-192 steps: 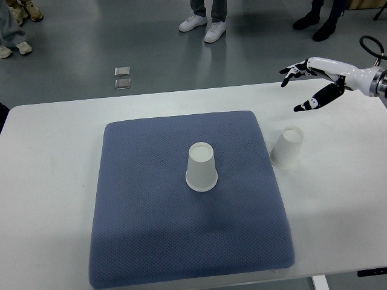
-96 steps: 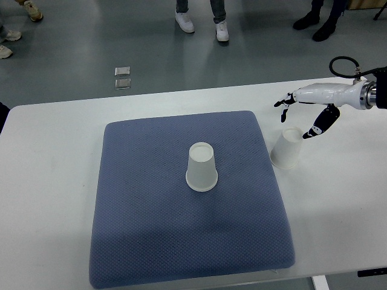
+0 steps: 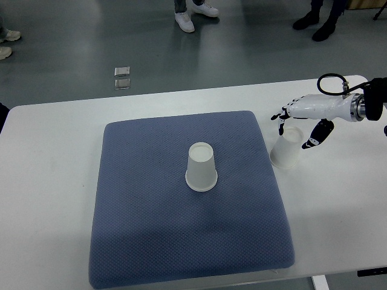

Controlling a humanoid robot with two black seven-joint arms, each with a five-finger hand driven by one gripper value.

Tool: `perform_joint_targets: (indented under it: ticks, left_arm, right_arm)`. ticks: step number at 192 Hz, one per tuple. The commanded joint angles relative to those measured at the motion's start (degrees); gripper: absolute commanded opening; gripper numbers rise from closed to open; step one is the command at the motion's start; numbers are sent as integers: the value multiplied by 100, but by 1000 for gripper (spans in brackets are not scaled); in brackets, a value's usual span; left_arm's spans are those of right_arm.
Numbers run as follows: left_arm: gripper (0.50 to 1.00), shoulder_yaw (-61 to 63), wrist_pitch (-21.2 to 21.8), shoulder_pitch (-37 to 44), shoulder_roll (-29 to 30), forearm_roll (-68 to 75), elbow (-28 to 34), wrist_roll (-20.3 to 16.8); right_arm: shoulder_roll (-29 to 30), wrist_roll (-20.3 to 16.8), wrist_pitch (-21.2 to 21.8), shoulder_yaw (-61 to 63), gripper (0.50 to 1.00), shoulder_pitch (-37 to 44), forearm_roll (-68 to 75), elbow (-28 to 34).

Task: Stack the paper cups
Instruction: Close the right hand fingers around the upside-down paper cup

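Observation:
One white paper cup (image 3: 201, 167) stands upside down in the middle of the blue cushion (image 3: 151, 229). A second white paper cup (image 3: 286, 148) stands upside down on the white table just right of the cushion. My right hand (image 3: 296, 128) comes in from the right edge and hovers over this second cup's top. Its fingers are spread on the cup's far side and the thumb on its right side. I cannot tell whether they touch the cup. The left arm does not show.
The white table (image 3: 48, 181) carries the cushion. Its far edge runs behind the hand. People's shoes (image 3: 192, 13) stand on the grey floor beyond the table. Two small metal plates (image 3: 123, 78) lie on the floor.
My right hand has come down and to the left, from above the table's far right corner to over the right-hand cup. The cups have not moved.

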Motion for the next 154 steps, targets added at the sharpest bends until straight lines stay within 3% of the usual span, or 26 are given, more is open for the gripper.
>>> perform_joint_targets:
  ticks: [1, 44, 94, 154]
  left_arm:
    - [1000, -1, 0, 0, 0, 0, 0, 3]
    - [1000, 8, 0, 0, 0, 0, 0, 3]
    - [1000, -1, 0, 0, 0, 0, 0, 3]
    - [1000, -1, 0, 0, 0, 0, 0, 3]
  right_arm:
    - [92, 0, 3, 8, 907, -38, 44, -16]
    - [171, -9, -32, 8, 907, -152, -9, -104]
    - [312, -17, -550, -238, 905, -293, -36, -359]
    - [408, -9, -735, -361, 905, -293, -97, -561]
